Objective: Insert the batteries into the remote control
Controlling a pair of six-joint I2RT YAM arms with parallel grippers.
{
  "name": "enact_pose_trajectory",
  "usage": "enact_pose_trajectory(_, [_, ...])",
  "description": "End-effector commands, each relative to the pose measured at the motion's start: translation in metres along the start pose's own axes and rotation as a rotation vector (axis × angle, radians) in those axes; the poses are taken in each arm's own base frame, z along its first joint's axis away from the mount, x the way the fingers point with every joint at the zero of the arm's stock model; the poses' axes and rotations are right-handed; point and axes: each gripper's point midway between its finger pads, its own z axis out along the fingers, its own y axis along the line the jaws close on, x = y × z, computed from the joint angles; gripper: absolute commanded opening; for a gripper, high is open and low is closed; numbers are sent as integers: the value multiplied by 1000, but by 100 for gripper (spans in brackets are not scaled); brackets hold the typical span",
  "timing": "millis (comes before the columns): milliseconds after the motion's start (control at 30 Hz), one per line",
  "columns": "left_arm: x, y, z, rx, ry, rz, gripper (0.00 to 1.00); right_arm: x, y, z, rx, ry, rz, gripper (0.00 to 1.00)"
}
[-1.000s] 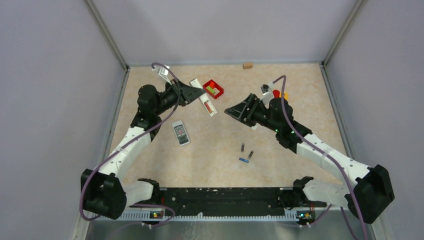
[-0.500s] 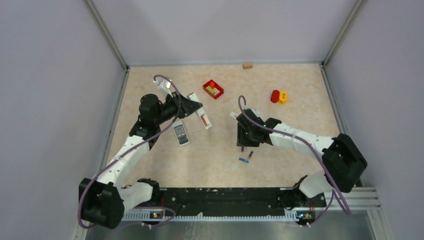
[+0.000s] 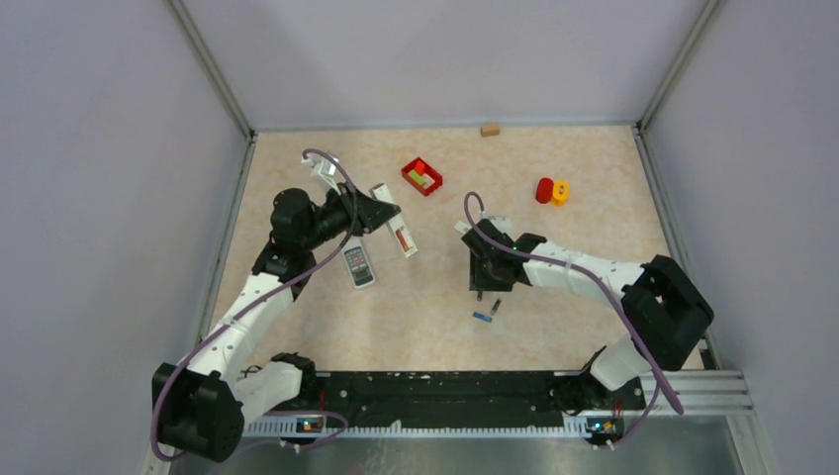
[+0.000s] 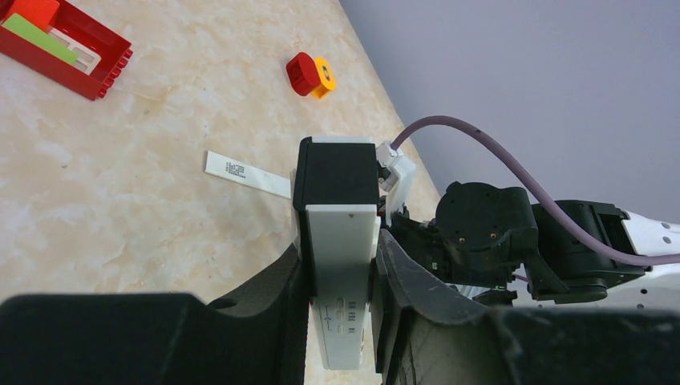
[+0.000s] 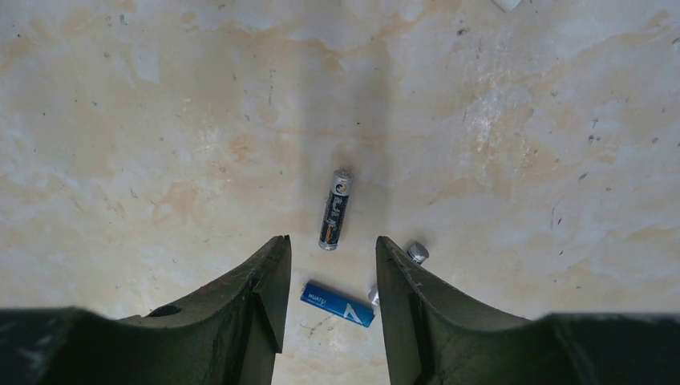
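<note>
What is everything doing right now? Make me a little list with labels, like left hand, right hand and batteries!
left gripper: shut on the white remote
right gripper: open, holding nothing, over the batteries
dark battery: flat on the table, just past the right fingertips
blue battery: flat on the table, under the gap between the right fingers
third battery: on the table, partly hidden by a right finger
other remote: on the table by the left arm

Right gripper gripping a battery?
No: the right gripper stands open, dark battery and blue battery both lying loose on the table.
</note>
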Motion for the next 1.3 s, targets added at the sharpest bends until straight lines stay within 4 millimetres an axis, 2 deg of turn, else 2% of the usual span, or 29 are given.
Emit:
enact_pose_trajectory(0, [-8, -6, -3, 21, -33, 45, 0, -17, 11, 0, -14, -55, 23, 43])
enact_pose_trajectory(167, [-9, -7, -3, 19, -35, 48, 0, -14, 9, -3, -19, -45, 1, 40])
enact_pose_trajectory(400, [-7, -4, -4, 4, -37, 49, 0, -2, -18, -12, 63, -23, -18, 40])
enact_pose_trajectory(533, [-6, -2, -4, 3, -33, 44, 0, 6, -25, -14, 76, 4, 0, 41])
enact_pose_trajectory(700, [-6, -2, -4, 2, -33, 42, 0, 20, -28, -9, 88, 52, 42, 40])
enact_pose_trajectory(867, [-5, -2, -5, 0, -35, 44, 0, 32, -33, -4, 108, 83, 76, 35])
enact_pose_trajectory(1267, [-4, -1, -7, -5, -36, 52, 0, 44, -31, 10, 112, 129, 95, 29])
